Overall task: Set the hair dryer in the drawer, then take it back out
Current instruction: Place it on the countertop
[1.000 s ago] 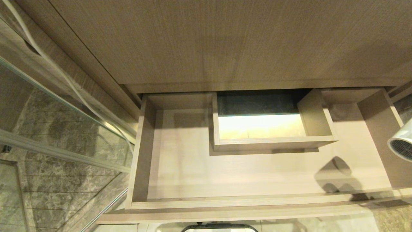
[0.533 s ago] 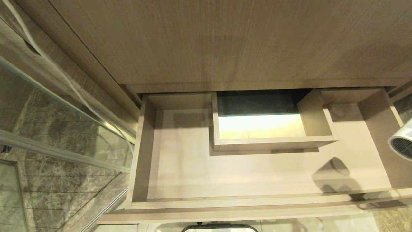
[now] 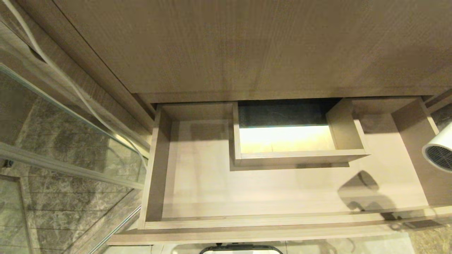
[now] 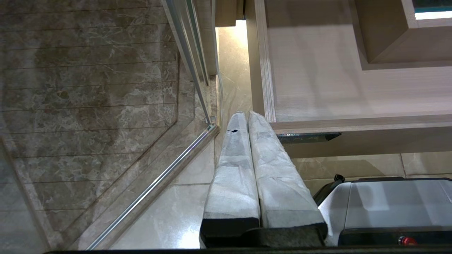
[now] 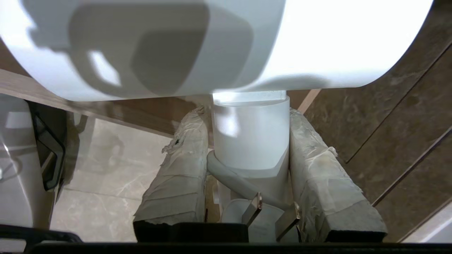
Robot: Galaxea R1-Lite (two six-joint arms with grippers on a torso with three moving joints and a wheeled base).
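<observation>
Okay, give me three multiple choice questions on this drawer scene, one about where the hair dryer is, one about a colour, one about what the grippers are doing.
1. Where is the hair dryer in the head view?
A. at the right edge, by the right wall of the drawer
B. lying in the boxed cut-out
C. on the floor at the left

2. What colour is the hair dryer's body?
A. black
B. white
C. red

3. What is the state of the right gripper?
A. open and empty
B. shut on the hair dryer's handle
C. gripping the drawer front

Answers: 1 A, its grille shows at the right edge. 2 B, white in both views. 3 B, its fingers press the handle's two sides; the left gripper is shut, empty.
</observation>
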